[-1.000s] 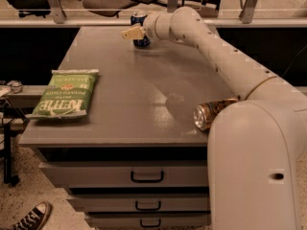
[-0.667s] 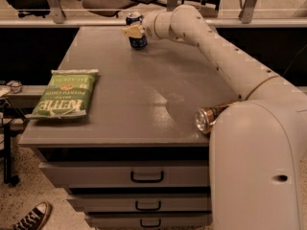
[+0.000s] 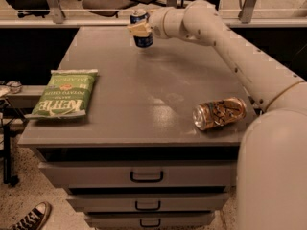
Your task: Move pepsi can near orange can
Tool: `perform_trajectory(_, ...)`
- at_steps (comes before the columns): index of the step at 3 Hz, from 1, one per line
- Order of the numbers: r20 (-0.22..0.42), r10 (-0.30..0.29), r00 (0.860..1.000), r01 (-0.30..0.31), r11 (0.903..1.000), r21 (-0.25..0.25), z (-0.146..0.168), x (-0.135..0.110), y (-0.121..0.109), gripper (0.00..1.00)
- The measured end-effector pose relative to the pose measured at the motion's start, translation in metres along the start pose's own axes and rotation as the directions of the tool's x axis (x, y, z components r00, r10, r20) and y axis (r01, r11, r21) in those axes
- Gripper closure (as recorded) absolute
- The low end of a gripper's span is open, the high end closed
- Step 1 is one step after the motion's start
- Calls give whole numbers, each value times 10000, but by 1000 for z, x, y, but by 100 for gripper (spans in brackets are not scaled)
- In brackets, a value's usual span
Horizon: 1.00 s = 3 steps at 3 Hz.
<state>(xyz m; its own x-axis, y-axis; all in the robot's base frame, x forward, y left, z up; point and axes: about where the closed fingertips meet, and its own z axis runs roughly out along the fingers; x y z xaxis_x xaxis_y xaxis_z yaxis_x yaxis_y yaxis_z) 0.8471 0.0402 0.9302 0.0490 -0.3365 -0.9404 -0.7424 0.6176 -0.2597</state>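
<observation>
Pepsi can (image 3: 144, 41), dark blue with a silver rim, is upright in the gripper (image 3: 139, 30), which is clamped round its middle, well behind the orange can (image 3: 219, 113). I'd carry it low and set it just beside that orange can without bumping it, since it's lying on its side and could roll. Kettle chip bag (image 3: 64, 94) is way left of it.

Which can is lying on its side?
The orange can, lying down at the front right of the table. The pepsi can is upright in the gripper at the back.
</observation>
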Motion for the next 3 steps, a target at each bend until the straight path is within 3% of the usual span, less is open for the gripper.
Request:
perform_trajectory(1,387,-26,9992,33,9998,-190,-70,-13,-7,100)
perform_trajectory(2,392,-32,9992,41,9997,-221,-69,-14,-5,100)
perform_trajectory(3,392,-236,9990,262,9975,-661,-75,-23,3,100)
